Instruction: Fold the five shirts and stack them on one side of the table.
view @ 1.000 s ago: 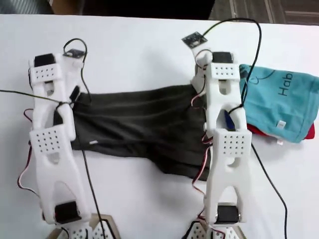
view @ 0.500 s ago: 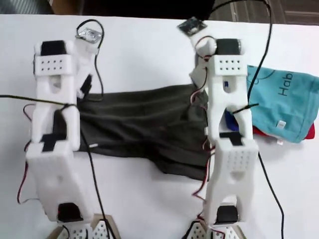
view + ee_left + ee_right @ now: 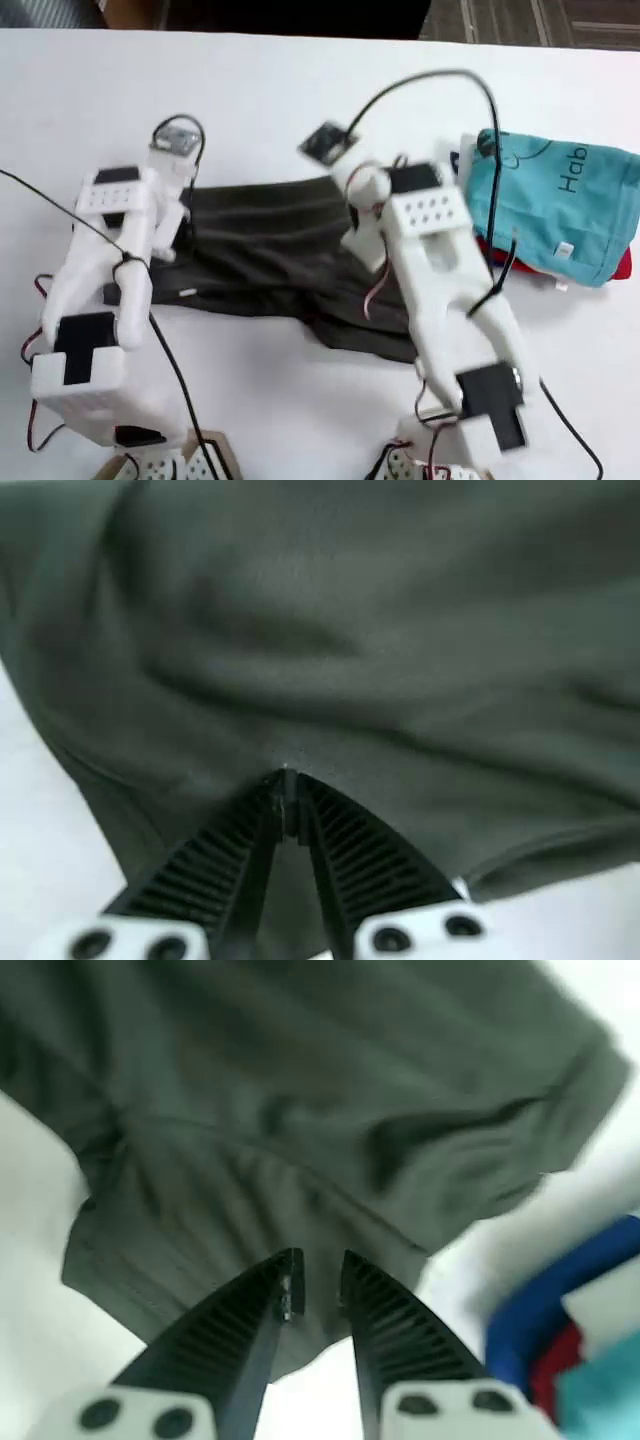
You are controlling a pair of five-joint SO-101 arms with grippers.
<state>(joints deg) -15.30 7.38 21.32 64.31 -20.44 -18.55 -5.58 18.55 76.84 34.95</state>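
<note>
A dark grey shirt (image 3: 270,250) lies crumpled across the middle of the white table (image 3: 300,90). At the shirt's left end, my left gripper (image 3: 178,222) is shut on a pinch of the cloth; the left wrist view shows the fingertips (image 3: 287,785) closed on the fabric (image 3: 400,630). My right gripper (image 3: 352,215) is over the shirt's near right corner. In the right wrist view its fingers (image 3: 316,1280) stand close together with dark cloth (image 3: 300,1090) between them. A stack of folded shirts with a teal one (image 3: 560,210) on top lies at the right.
Red (image 3: 622,265) and blue layers show under the teal shirt; the blue edge (image 3: 560,1300) is close to my right gripper. Black cables (image 3: 430,80) arch over the table behind the right arm. The far half of the table is bare white.
Both arms have swung: the left pulled nearer, and the right gripper moved left, away from the stack. The shirt's right end has stayed about where it was.
</note>
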